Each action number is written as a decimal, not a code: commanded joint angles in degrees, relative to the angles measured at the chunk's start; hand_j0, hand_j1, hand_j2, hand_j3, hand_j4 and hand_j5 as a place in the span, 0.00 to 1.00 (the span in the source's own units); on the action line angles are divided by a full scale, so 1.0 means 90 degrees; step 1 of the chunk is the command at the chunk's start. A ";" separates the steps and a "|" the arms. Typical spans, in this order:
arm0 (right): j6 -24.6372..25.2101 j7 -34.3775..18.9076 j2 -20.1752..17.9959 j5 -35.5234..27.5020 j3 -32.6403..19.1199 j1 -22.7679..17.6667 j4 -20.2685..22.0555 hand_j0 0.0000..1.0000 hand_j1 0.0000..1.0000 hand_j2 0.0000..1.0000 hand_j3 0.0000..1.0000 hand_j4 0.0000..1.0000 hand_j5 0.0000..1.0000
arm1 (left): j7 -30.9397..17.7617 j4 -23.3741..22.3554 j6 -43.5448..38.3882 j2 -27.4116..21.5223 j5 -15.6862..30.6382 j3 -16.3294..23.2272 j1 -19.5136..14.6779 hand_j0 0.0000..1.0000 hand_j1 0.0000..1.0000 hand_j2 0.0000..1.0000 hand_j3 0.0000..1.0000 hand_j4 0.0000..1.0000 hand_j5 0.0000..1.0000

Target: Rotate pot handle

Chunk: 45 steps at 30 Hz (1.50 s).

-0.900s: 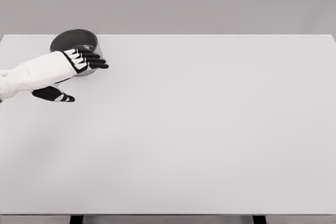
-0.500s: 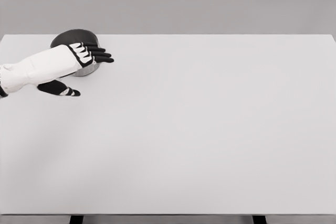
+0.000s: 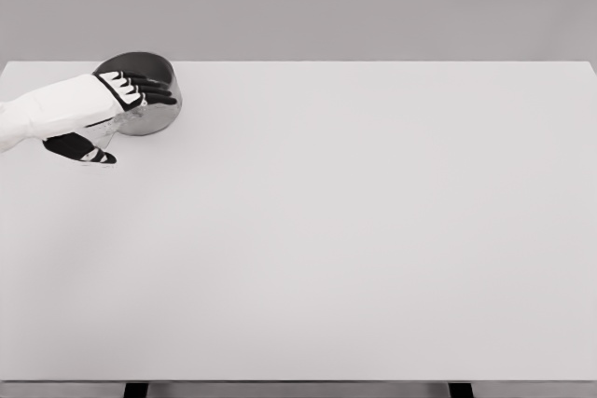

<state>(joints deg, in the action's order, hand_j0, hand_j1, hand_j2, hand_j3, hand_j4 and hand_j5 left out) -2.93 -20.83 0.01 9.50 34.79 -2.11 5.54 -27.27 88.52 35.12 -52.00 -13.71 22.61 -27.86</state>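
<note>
One view only, the head camera, so you see everything from above and in front. You find the pot (image 3: pixel 149 109), dark metal and round, at the far left corner of the white table (image 3: pixel 373 230), close to its back edge. You see the left hand (image 3: pixel 126 95) coming in from the left side on its white arm; the black fingers (image 3: pixel 154 90) are stretched out almost straight and lie over the pot's opening, and the thumb (image 3: pixel 84 151) hangs apart below, over the table. The hand is wide and grasps nothing that you can see. The pot's handle is hidden behind the arm, so you cannot tell its direction.
</note>
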 commanded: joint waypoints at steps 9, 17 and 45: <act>-0.0006 0.0000 -0.0001 0.0000 0.0002 0.0000 0.0000 1.00 1.00 1.00 1.00 1.00 1.00 | -0.0007 -0.0694 -0.0328 0.0865 -0.0996 0.0095 -0.0322 1.00 1.00 1.00 1.00 1.00 1.00; 0.0003 0.0000 -0.0001 0.0000 0.0002 0.0000 0.0000 1.00 1.00 1.00 1.00 1.00 1.00 | 0.0003 -0.0870 -0.0338 0.0866 -0.1416 0.0163 -0.0322 1.00 1.00 1.00 1.00 1.00 1.00; 0.0003 0.0000 -0.0001 -0.0010 0.0002 0.0000 0.0000 1.00 1.00 1.00 1.00 1.00 1.00 | 0.0374 -0.1632 -0.0836 0.0553 -0.1640 0.0036 -0.0322 1.00 1.00 1.00 1.00 1.00 1.00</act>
<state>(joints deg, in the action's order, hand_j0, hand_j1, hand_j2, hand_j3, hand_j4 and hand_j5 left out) -2.95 -20.82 0.01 9.48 34.79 -2.11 5.54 -24.04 74.49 27.87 -46.84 -28.68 23.06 -30.76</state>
